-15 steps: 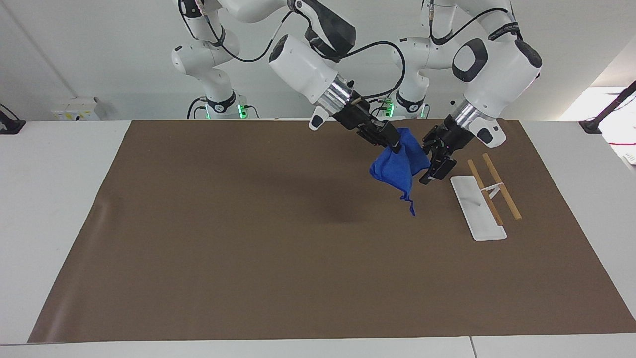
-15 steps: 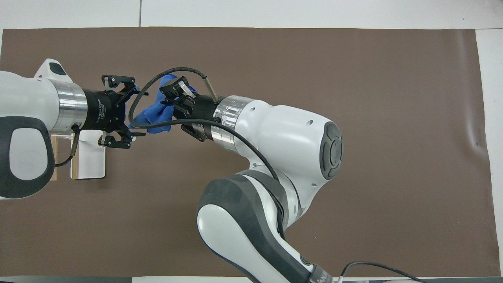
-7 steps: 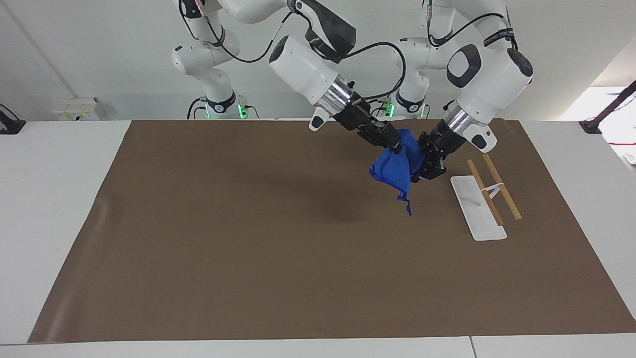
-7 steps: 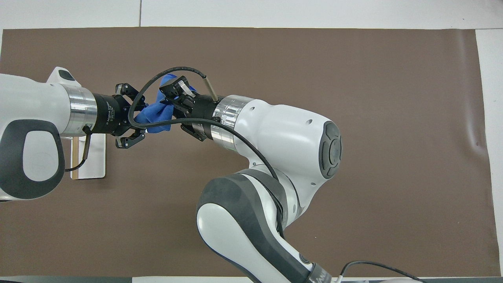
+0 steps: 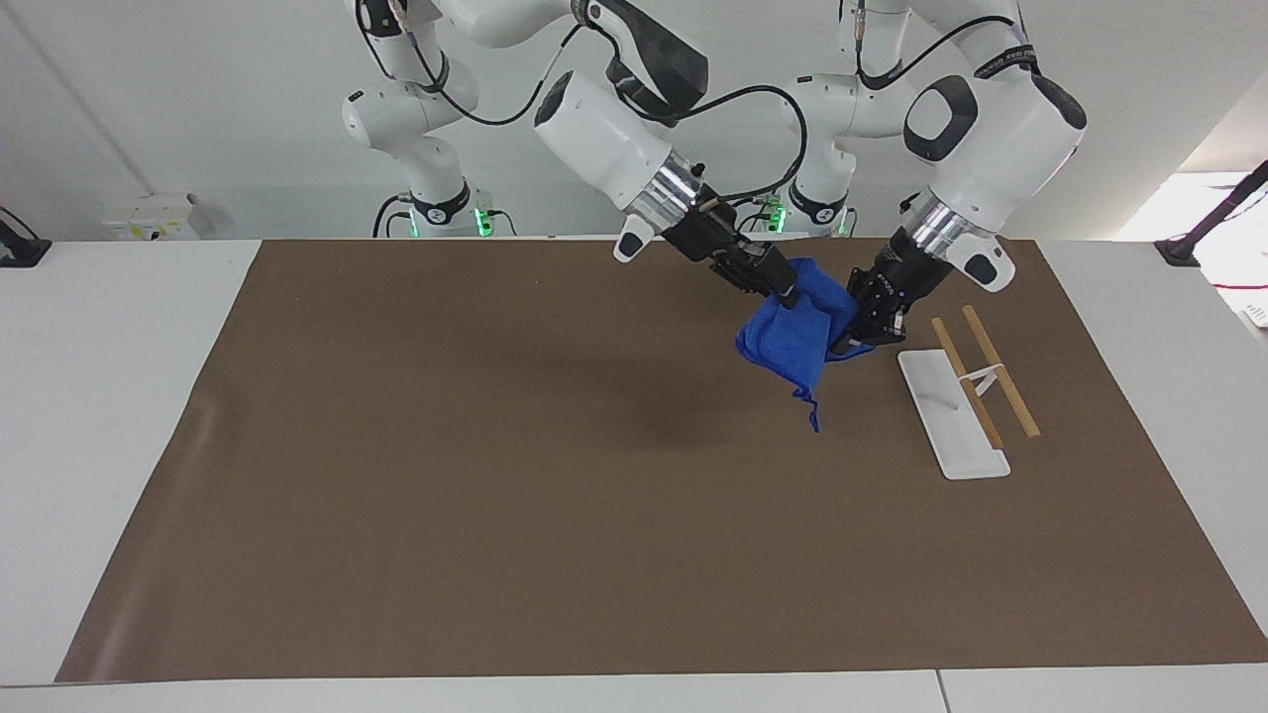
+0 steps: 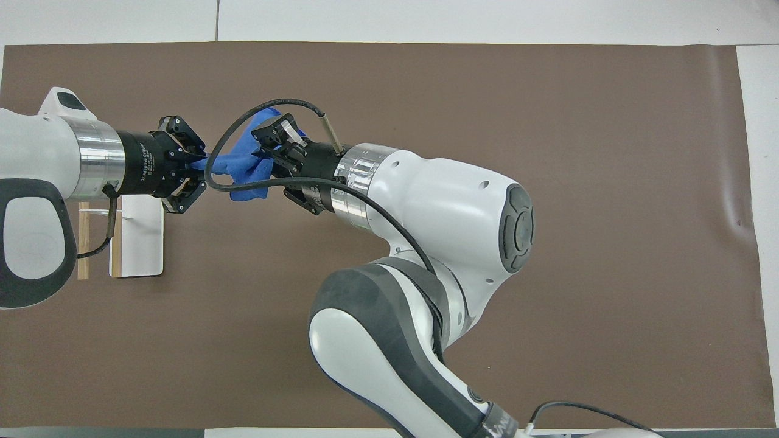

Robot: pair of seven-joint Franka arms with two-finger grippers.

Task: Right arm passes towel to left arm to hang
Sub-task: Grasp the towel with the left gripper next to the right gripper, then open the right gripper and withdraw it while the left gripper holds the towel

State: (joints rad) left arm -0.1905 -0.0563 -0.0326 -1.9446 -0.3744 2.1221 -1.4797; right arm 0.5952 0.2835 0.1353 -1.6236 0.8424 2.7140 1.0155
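Both arms are raised over the brown mat [image 5: 495, 495] toward the left arm's end of the table [image 5: 119, 396], and the towel [image 5: 792, 337] hangs in the air between their two grippers.

Right arm [image 5: 604, 139]: it reaches in from its own base and slants down to the towel. The right gripper [image 5: 788, 293] is pinched together on the upper part of the bunched blue cloth. Its black wrist cable [image 6: 243, 182] loops out over the towel in the overhead view.

Left arm [image 5: 991, 129]: it comes down from its base to the towel's other edge. The left gripper [image 5: 854, 342] has its fingertips pressed together on that edge of the cloth; the overhead view shows a drawn-out blue corner running into the fingertips [image 6: 196, 164]. The towel is thus gripped at two points at once.

Towel: crumpled, clear of the mat, with a thin tail [image 5: 812, 411] dangling from its lowest point. A faint shadow lies on the mat beneath it.

Other items: a white flat base [image 5: 951, 416] lies on the mat just beside the left gripper, toward the left arm's end. Two wooden rods [image 5: 1001, 371] rest across a small white support on that base, side by side. Neither gripper touches the base or the rods.
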